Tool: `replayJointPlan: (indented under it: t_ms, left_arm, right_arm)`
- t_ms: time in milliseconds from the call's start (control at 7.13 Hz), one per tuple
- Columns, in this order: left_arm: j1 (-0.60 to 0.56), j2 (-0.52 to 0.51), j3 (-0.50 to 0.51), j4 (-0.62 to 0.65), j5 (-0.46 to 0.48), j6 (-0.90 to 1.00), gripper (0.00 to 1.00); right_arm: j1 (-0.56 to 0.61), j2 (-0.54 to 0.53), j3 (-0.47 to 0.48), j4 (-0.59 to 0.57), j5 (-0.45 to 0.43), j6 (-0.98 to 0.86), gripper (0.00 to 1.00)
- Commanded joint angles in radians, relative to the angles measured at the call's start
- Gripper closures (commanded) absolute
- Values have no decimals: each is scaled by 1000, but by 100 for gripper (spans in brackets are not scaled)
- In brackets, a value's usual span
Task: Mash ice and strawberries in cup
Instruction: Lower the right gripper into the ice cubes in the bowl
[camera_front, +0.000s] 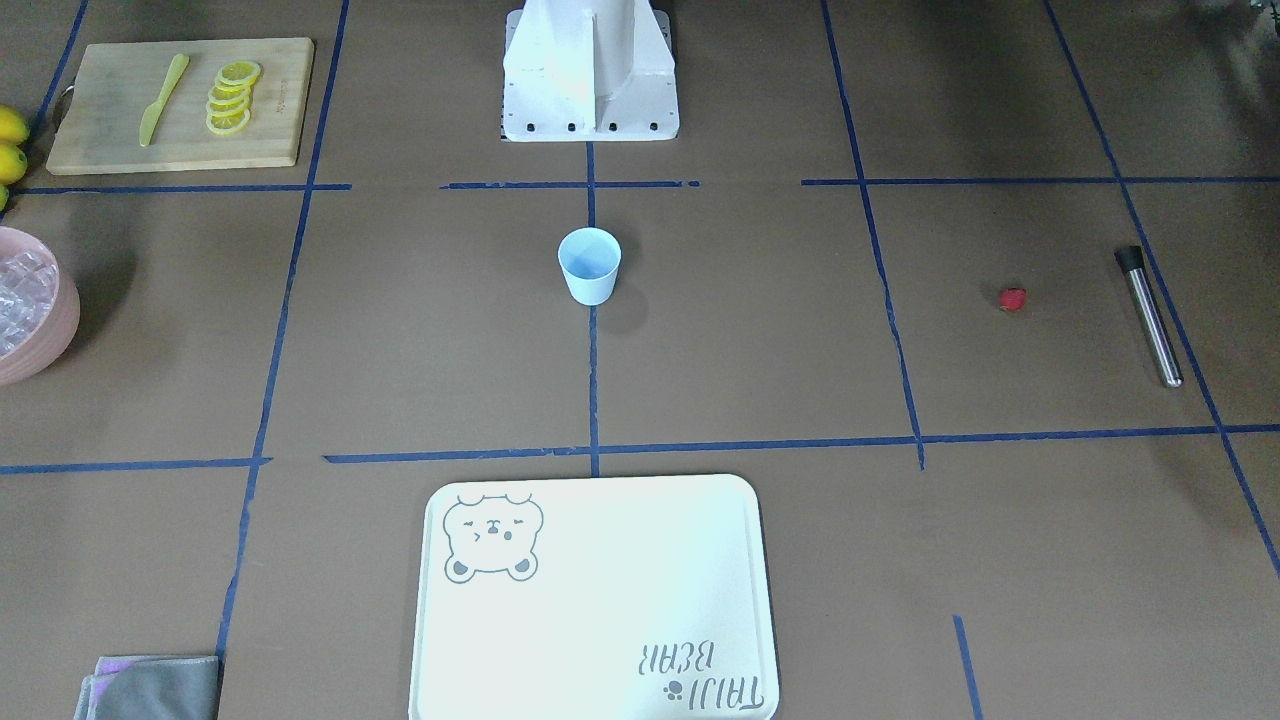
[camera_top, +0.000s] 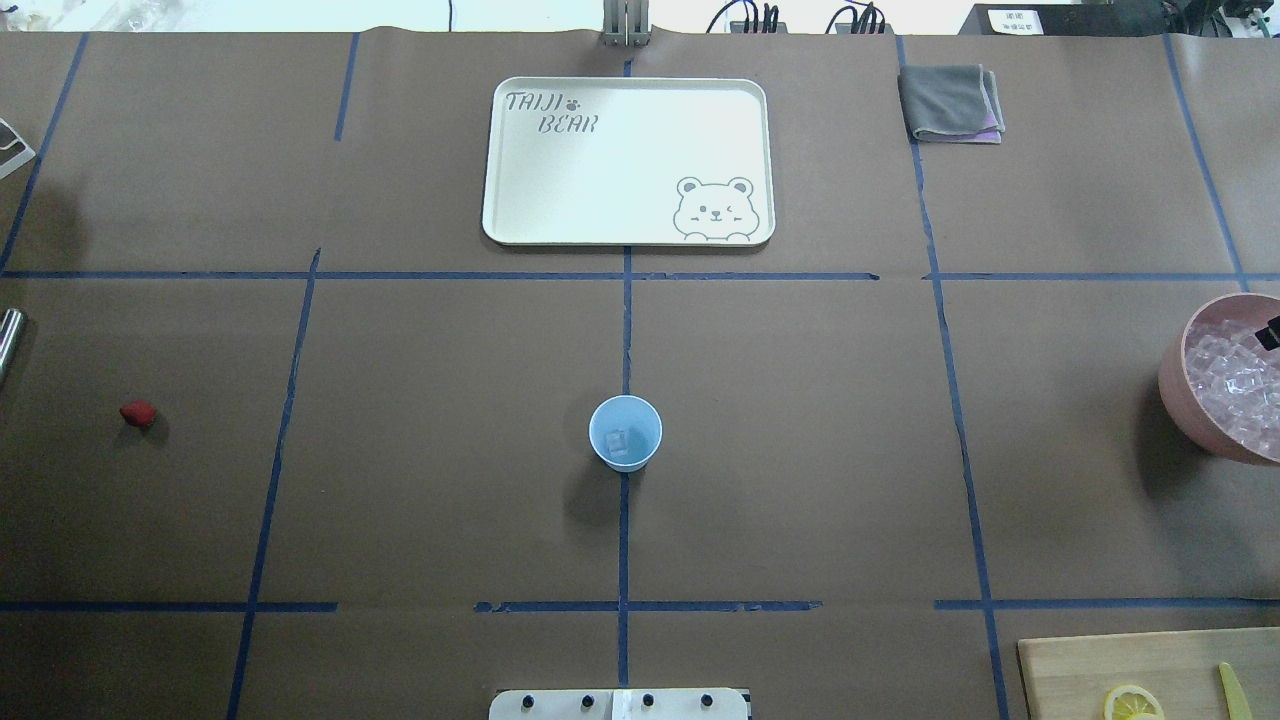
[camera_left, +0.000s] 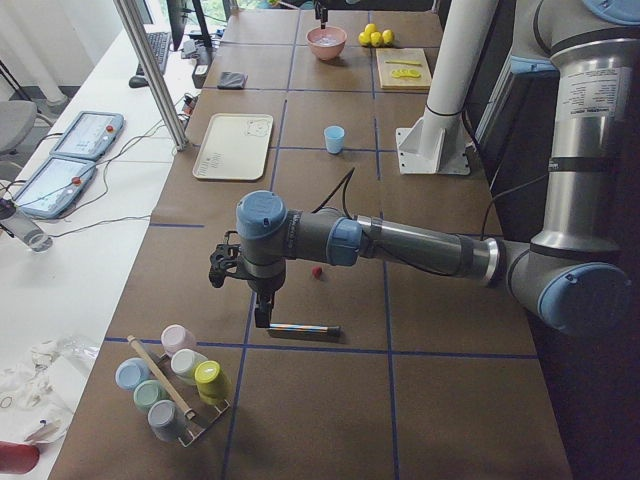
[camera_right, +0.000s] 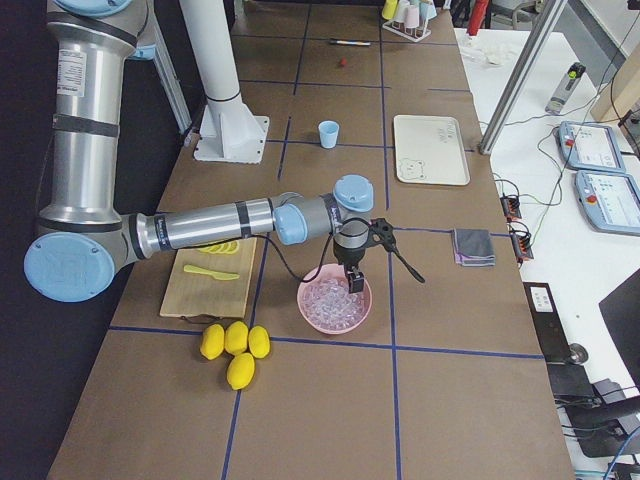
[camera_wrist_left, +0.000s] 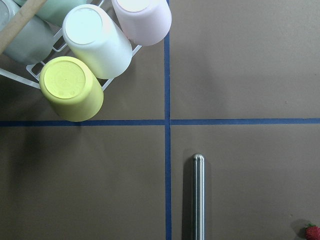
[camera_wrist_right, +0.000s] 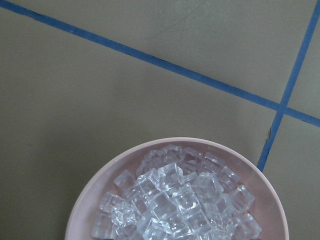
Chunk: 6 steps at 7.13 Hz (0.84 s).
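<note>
**A:** Overhead exterior: the cup (camera_top: 625, 433) holds one ice cube (camera_top: 617, 440); what's left?

**B:** Most, I judge; the strawberry (camera_front: 1013, 299) lies near the left gripper (camera_left: 262, 312), well apart from the cup; the right gripper (camera_right: 354, 282) hangs over the pink bowl (camera_right: 336, 328), open; how wide either stands, I cannot tell.

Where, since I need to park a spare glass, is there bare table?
The widest bare stretches flank the cup: one between it and the strawberry, one between it and the pink bowl. The tray is also bare. It is crowded at the ends: bowl, cutting board and lemons on one, pastel cups and steel rod on the other.
</note>
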Motion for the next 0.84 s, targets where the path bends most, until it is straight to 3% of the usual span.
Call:
replayJointPlan:
  t_ms: [0, 702]
  left_arm:
    - [0, 2, 1, 0, 0, 1, 0]
    - [0, 2, -5, 0, 0, 0, 0]
  right_arm:
    - [-35, 12, -22, 12, 4, -13, 11]
    - [-109, 9, -43, 3, -3, -22, 23]
